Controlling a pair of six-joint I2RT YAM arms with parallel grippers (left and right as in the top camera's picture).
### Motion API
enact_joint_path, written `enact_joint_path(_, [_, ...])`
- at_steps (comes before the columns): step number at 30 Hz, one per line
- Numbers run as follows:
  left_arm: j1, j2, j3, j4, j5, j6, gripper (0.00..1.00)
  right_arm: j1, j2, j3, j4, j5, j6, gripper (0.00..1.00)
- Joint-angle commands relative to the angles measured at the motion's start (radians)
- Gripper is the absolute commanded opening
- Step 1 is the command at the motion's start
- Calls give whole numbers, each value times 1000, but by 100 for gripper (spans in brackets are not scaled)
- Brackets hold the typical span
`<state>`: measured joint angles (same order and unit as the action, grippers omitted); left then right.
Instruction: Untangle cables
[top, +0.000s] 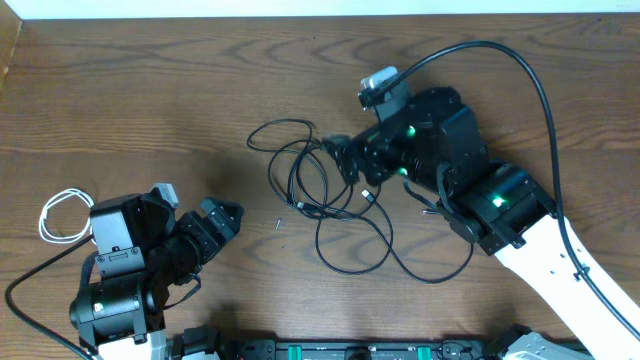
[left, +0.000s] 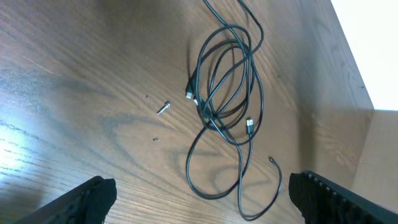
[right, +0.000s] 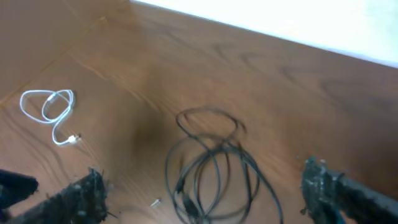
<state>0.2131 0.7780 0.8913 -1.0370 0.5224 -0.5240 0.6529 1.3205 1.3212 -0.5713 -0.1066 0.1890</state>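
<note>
One thin white looped cord (top: 62, 215) lies apart | two thin black cords (top: 330, 200) tangled, undone | left gripper (top: 222, 218), right gripper (top: 338, 158) both spread, empty

**Overhead:** fixed above, facing straight down on the whole table (top: 150, 90). **Left wrist:** low and near, looking forward across the wood at the tangled black cables (left: 211, 115). **Right wrist:** raised, tilted down over them, with the white cable (right: 48, 102) at far left. All three views share the black cables; the overhead and right wrist views also share the white cable.
</note>
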Motion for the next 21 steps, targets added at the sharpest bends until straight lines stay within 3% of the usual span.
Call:
enact_joint_path(1, [-3, -2, -11, -2, 13, -5, 95, 2, 8, 11, -69, 26, 2, 99])
enact_joint_path(12, [-3, -2, -11, -14, 13, -6, 95, 37, 190, 4, -307, -30, 125, 99])
enact_joint_path(18, [-3, -2, -11, -13, 12, -12, 95, 94, 346, 4, -209, -277, 11, 99])
enact_joint_path(21, [-3, -2, -11, -14, 11, -11, 95, 134, 423, 4, -122, -264, -7, 99])
